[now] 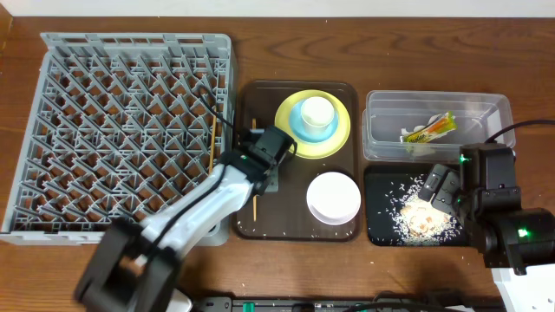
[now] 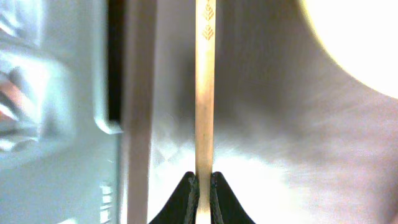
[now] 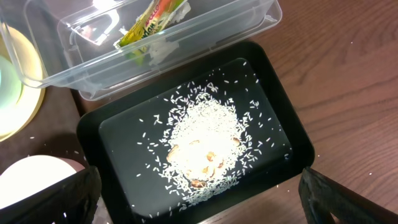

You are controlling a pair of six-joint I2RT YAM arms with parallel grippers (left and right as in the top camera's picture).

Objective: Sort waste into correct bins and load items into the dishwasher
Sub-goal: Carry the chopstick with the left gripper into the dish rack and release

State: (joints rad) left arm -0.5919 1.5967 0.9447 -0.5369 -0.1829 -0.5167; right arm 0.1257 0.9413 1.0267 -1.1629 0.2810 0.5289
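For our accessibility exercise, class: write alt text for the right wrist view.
A shallow black tray holds a heap of rice grains. Behind it, a clear tub contains a green-and-yellow wrapper; the open right gripper frames the bottom corners.

Black tray [image 3: 124, 134] on the wooden table [image 3: 336, 62] holds a heap of whitish rice grains [image 3: 202, 146] in its middle, with loose grains scattered around it. Touching its far edge is the clear tub [image 3: 249, 15], with a green-and-yellow wrapper [image 3: 152, 22] lying over something crumpled and white [image 3: 158, 51]. At left are the yellow plate [image 3: 28, 93] rim and, nearer, the white bowl [image 3: 37, 180]; the right gripper [image 3: 202, 205] has its dark fingers [image 3: 74, 199] spread wide at the bottom corners, holding nothing.
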